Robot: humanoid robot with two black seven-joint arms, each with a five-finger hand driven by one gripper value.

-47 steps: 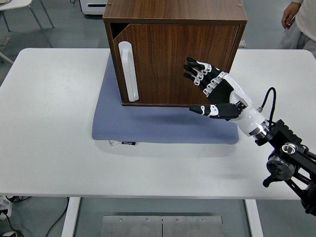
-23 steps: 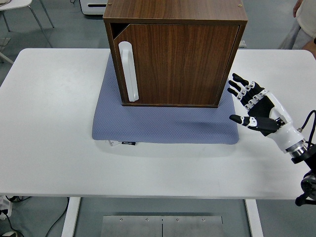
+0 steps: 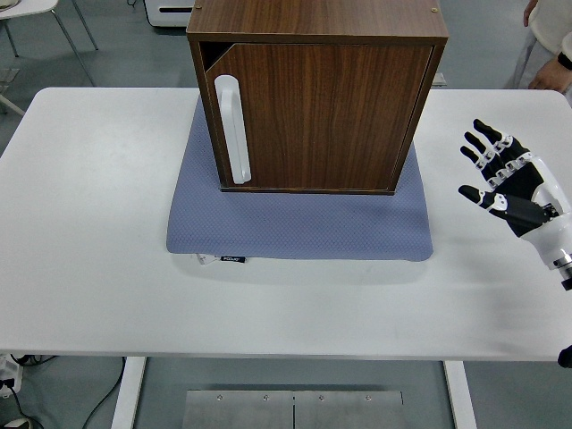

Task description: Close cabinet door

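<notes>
A dark wooden cabinet (image 3: 317,89) stands on a blue-grey mat (image 3: 295,223) at the back middle of the white table (image 3: 89,223). Its door (image 3: 313,116) carries a white vertical handle (image 3: 231,130) near the left edge and sits almost flush with the front, with a small dark gap showing at the upper left corner. My right hand (image 3: 496,174) hovers over the table to the right of the cabinet, well apart from it, fingers spread and holding nothing. The left arm does not appear.
A person's hand and sleeve (image 3: 550,54) show at the top right corner beyond the table. A chair (image 3: 36,18) stands at the top left, behind the table. The mat has a small label (image 3: 232,259) at its front edge.
My right hand has pulled away from the door's front, moving right and clear of the cabinet toward the picture's right edge. The door and cabinet have not visibly shifted.
</notes>
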